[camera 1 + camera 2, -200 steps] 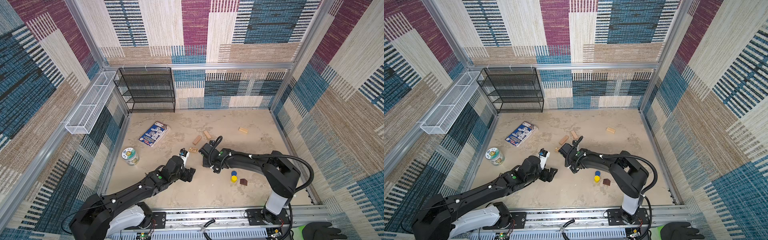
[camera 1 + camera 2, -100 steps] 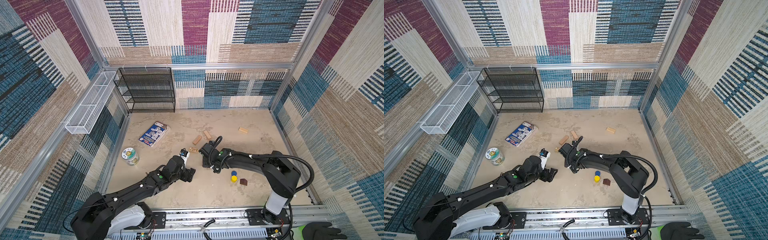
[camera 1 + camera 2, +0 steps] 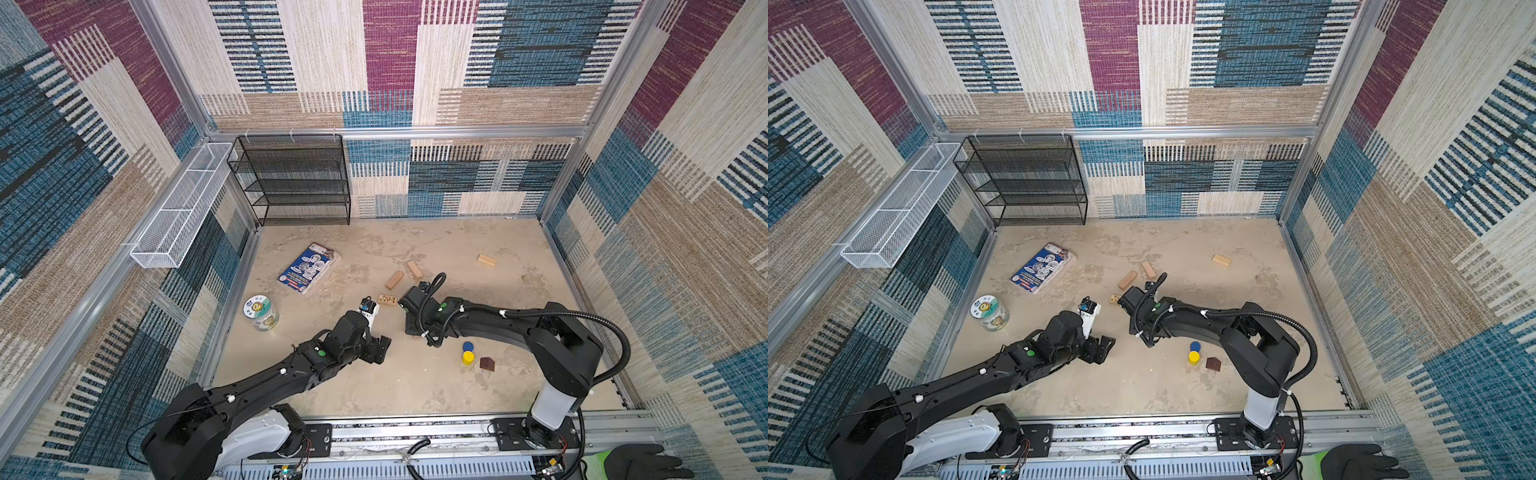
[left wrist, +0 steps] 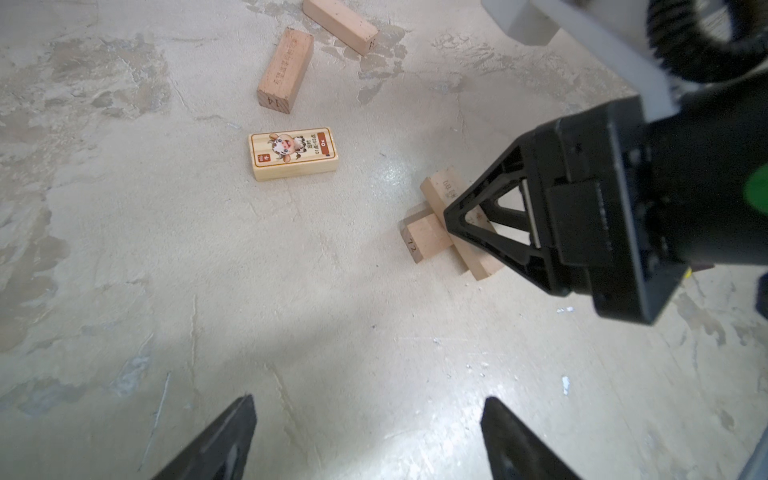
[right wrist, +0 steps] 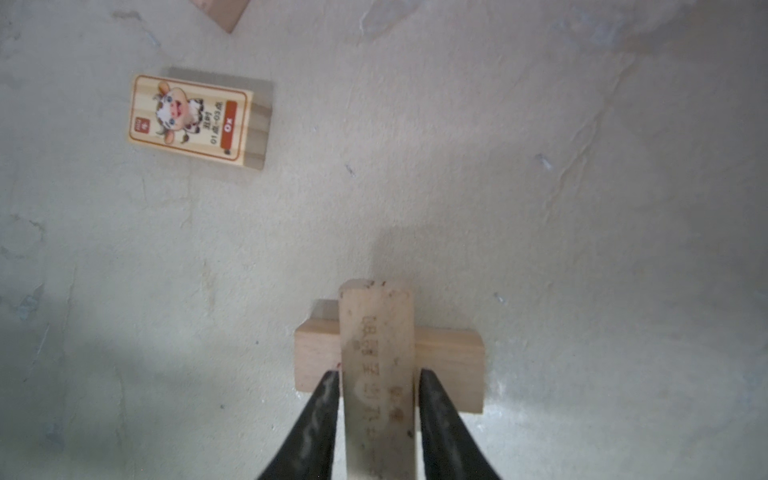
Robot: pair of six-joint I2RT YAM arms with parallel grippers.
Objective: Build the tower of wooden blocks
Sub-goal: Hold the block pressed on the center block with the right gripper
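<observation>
Floor (image 5: 540,166): R pincer (image 5: 377,374) flanks top bar (image 5: 376,328) crossing lower bar (image 5: 451,365).

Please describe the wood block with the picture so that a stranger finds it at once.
Start at the blue printed packet. To its right in both top views, beside the right arm, the printed block lies flat. It alone shows a cartoon ox in a brown border; the nearby bars carry no picture.

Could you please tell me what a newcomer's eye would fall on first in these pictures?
The right hand straddling the upper bar of a two-bar wooden cross mid-floor, with the ox-printed block lying flat nearby. Then the yellow cylinder, blue disc and dark-brown piece clustered beside the right arm.
</observation>
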